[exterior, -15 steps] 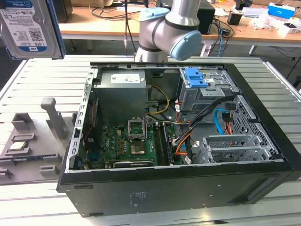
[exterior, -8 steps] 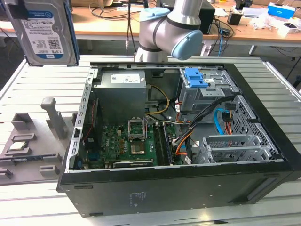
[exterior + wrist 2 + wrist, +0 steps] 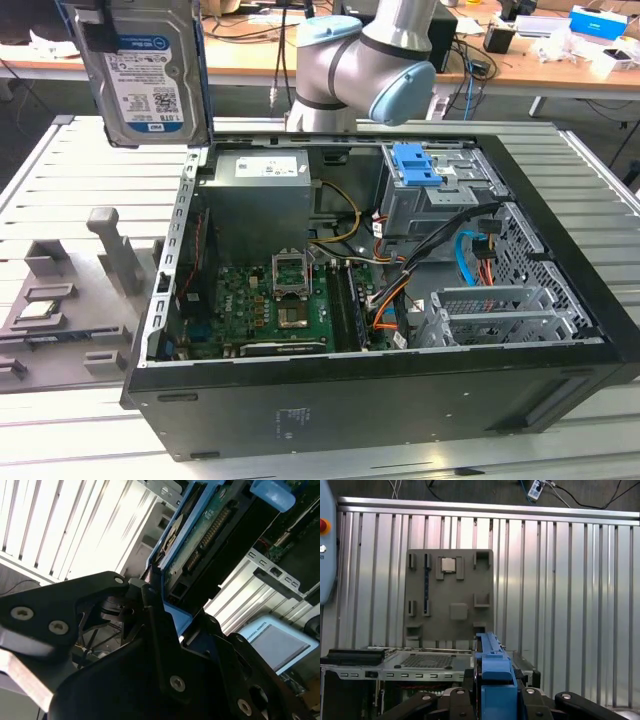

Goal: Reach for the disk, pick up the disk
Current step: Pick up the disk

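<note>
The disk [image 3: 145, 70] hangs upright in the air at the exterior view's upper left, above the slatted table and beside the open computer case [image 3: 380, 400]. Its white-and-blue label faces the camera. In the second wrist view my gripper [image 3: 172, 605] is shut on the disk [image 3: 200, 545], black fingers [image 3: 150, 615] pressing on its blue side rails, with its green circuit board showing. In the first wrist view the disk's blue rail [image 3: 492, 675] stands edge-on between the fingers.
Inside the case are the motherboard [image 3: 270, 300], cables and a blue-latched drive cage [image 3: 425, 180]. A grey fixture tray [image 3: 60, 300] with a small chip [image 3: 35, 308] lies on the table at the exterior view's left, also seen below as the tray [image 3: 450, 595]. The arm's joints [image 3: 360, 60] stand behind the case.
</note>
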`<state>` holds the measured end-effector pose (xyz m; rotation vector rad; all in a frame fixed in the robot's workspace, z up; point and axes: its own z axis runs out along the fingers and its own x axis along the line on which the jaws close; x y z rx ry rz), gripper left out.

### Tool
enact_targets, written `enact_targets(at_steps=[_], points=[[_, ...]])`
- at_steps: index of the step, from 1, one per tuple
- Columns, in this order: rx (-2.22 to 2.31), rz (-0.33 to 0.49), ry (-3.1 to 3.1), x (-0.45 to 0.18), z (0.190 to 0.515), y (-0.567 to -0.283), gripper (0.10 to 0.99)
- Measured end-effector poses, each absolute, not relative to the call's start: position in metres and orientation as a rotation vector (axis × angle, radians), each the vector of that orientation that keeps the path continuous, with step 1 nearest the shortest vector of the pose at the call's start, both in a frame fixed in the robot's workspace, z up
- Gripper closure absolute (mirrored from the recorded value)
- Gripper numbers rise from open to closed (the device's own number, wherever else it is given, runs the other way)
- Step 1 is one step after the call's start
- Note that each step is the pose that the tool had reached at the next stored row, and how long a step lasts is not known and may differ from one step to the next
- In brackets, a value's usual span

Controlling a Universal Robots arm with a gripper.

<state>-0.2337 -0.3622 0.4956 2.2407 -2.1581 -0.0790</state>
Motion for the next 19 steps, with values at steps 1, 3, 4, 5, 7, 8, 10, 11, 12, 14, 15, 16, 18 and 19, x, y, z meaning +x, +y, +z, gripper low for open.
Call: enact_targets(at_steps=[1,3,4,5,7,8,10,11,12,14,15,16,18,19], points=[[2.241,-0.079,-2.158,-0.229,0.495,-0.362,0.718],[2.241,-0.079,-2.158,-0.219,0.495,-0.362,0.718],[2.241,-0.079,-2.158,-0.211,0.495,-0.362,0.718],[2.241,-0.079,-2.158,-0.204,0.495,-0.362,0.718],[2.241,-0.079,-2.158,-0.197,0.495,-0.362,0.718],[2.241,-0.079,-2.158,-0.193,0.495,-0.362,0.718],[2.241,-0.079,-2.158,-0.184,0.495,-0.362,0.718],[2.241,-0.079,-2.158,-0.18,0.495,-0.362,0.718],[2.241,-0.079,-2.158,-0.176,0.495,-0.362,0.718],[2.241,-0.079,-2.158,-0.17,0.495,-0.362,0.718],[2.241,-0.079,-2.158,-0.167,0.495,-0.362,0.718],[2.241,-0.079,-2.158,-0.163,0.495,-0.362,0.718],[2.241,-0.079,-2.158,-0.158,0.495,-0.362,0.718],[2.241,-0.079,-2.158,-0.155,0.495,-0.362,0.718]])
